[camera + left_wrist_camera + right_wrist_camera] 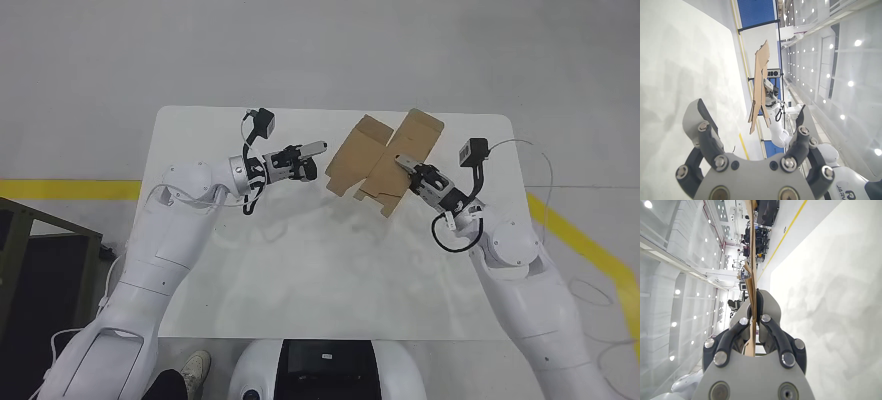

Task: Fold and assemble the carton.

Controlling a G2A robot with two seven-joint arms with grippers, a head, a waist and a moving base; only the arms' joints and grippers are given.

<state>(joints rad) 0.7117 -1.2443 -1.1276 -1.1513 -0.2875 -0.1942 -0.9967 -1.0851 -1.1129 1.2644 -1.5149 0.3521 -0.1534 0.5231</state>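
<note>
The white table [300, 270] is bearing no load at the spot where the work is going on.

The carton [385, 160], a flattened brown cardboard blank with loose flaps at its ends, is hanging above the far part of the table, between the two arms. It appears to be clear of the surface, and it is not yet opened into a box.

The right gripper [754, 294] is clenching the carton at its near right edge, with both pads pressing flat on the layered board. The left gripper [751, 106] is standing released, jaws spread wide, just beside the carton's left edge and not touching it.

Handling judgement: the blank is looking light and fairly stiff across its panels, but it is hinging freely at the creases, and the flaps are drooping. It is likely to crush or tear under a hard pinch. The left gripper is best taking hold of the free left edge on a full panel, away from the flaps, so the two sides can be drawn apart.
</note>
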